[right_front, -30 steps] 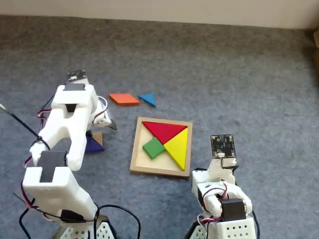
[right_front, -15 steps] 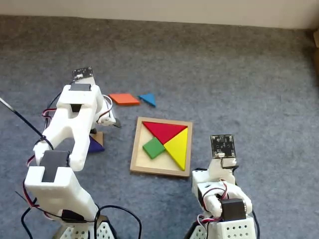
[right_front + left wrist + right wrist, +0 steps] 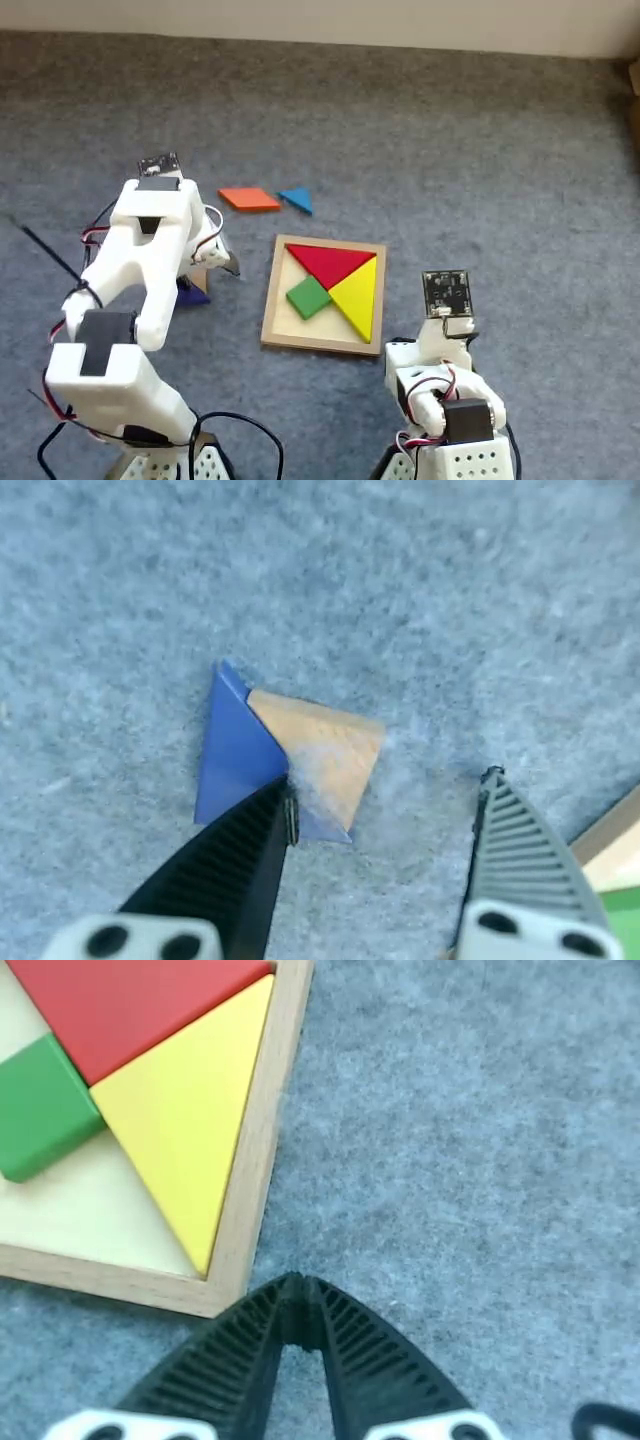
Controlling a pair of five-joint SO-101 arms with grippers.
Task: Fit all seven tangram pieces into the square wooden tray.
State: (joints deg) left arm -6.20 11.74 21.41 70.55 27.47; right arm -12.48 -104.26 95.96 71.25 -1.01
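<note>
Spreading under everything is the grey worktop (image 3: 480, 150). From the high view, the left arm (image 3: 140, 270) rises from 8 o'clock of the tray (image 3: 268, 300) and bends over toward its 9 o'clock side. The right arm (image 3: 445, 400) sits folded at about 4 o'clock of the tray. The square tray lies near the middle of the worktop, and three pieces lie flat inside it. The red triangle (image 3: 328, 262) fills the 12 o'clock side and the yellow triangle (image 3: 358, 295) fills the 3 o'clock side. The green square (image 3: 308, 296) sits just toward 9 o'clock of centre and touches both. The tray floor from 6 to 9 o'clock is bare wood. Outside the tray, the orange parallelogram (image 3: 249, 199) lies at 11 o'clock. The dark blue triangle (image 3: 235, 755) and the tan triangle (image 3: 325, 750) lie at 9 o'clock, touching along one edge; I cannot tell whether one overlaps the other. The small blue triangle (image 3: 296, 199) lies close to 12 o'clock, just beside the parallelogram. The left gripper (image 3: 390, 790) hangs over the two pieces at 9 o'clock, its fingers spread wide and holding nothing. One tip is at the seam between dark blue and tan, and the other is over worktop just past the tan piece. The right gripper (image 3: 297, 1300) has its fingers pressed together on nothing, over worktop near the tray corner by the yellow triangle.
</note>
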